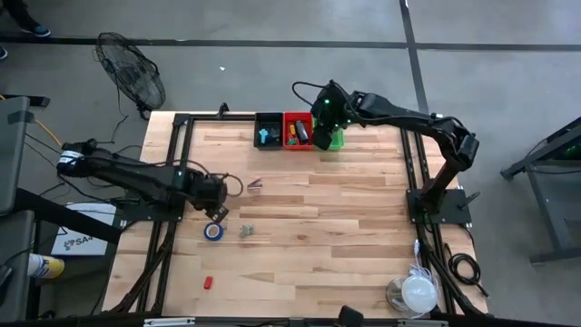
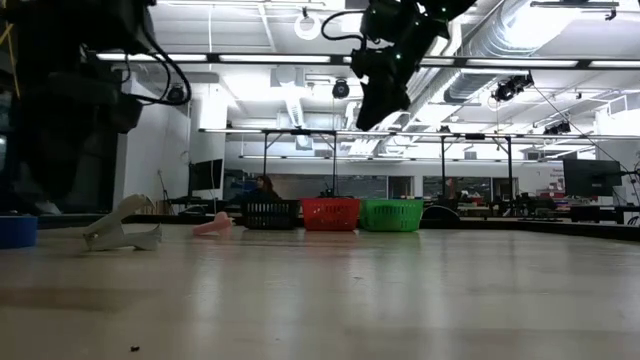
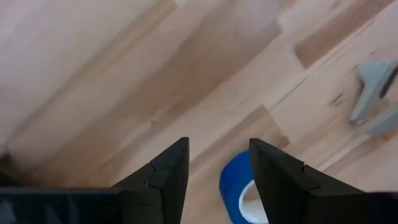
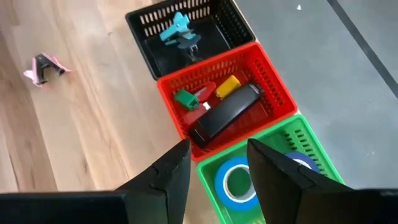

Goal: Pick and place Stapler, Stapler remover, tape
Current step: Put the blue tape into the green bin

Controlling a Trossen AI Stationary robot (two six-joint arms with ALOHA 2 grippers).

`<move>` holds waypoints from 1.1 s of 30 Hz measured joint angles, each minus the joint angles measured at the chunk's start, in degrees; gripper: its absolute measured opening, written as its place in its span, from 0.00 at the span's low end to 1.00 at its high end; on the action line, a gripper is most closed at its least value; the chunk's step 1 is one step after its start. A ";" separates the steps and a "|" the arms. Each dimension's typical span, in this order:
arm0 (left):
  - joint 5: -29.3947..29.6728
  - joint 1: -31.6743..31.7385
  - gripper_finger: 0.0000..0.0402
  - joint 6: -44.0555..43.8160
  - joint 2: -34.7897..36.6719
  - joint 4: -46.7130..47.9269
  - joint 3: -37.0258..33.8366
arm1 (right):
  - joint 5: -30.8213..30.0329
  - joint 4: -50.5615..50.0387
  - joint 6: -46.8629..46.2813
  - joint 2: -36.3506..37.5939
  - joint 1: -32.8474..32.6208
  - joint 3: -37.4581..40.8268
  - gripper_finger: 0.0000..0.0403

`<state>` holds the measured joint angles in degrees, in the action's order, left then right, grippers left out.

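while the left tool [image 3: 217, 171] hangs part-open and empty above the blue tape [image 3: 239, 193], the right tool [image 4: 214, 168] gapes empty over the green basket [image 4: 311, 155].

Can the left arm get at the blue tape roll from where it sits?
Probably yes. The left gripper hovers just beside the blue tape roll, fingers open and empty, with bare wooden table around the roll. The grey staple remover lies apart from it.
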<state>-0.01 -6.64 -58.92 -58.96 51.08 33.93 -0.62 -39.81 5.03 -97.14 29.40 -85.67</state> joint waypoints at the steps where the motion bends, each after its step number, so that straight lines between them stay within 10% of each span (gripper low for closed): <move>1: 0.21 -1.54 0.41 -1.54 -0.53 0.04 0.00 | -0.01 0.02 0.01 0.00 -0.25 0.00 0.37; 33: -7.09 -8.84 0.41 8.63 -10.33 -4.47 0.00 | 1.68 -1.51 -0.49 -0.02 -3.58 0.00 0.37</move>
<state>-7.10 -15.49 -50.30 -69.29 46.61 33.93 1.06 -41.32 4.54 -97.17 25.82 -85.67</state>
